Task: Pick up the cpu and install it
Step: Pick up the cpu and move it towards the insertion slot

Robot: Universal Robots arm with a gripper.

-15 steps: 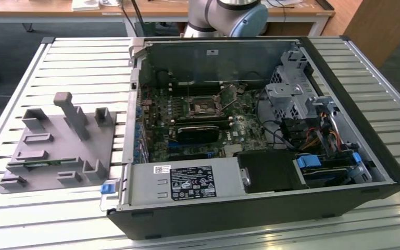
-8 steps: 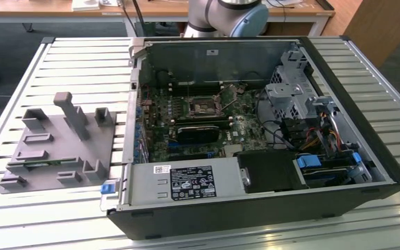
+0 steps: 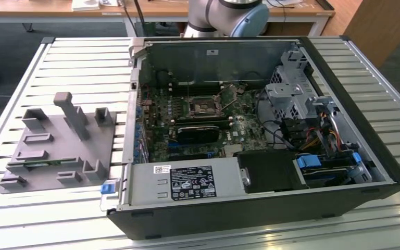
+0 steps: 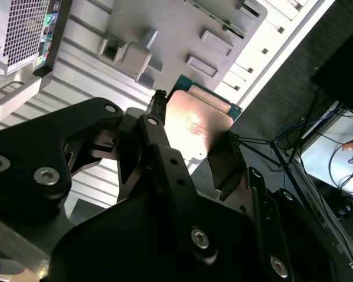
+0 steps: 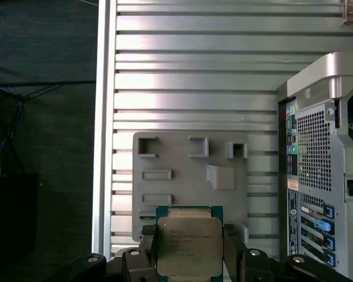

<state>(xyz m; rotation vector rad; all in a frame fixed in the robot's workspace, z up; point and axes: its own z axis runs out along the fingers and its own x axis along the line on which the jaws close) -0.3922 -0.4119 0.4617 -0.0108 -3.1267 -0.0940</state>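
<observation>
Above slatted table (image 5: 194,59), end effector (image 5: 189,248) clamps cpu (image 5: 188,238) by its edges.

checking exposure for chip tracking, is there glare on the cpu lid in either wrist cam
In the second wrist view, a warm washed-out glare patch covers the middle of the cpu held in the end effector, and the table slats blow out white; in the first wrist view, the cpu lid is evenly lit, with bright bands across the table.
</observation>
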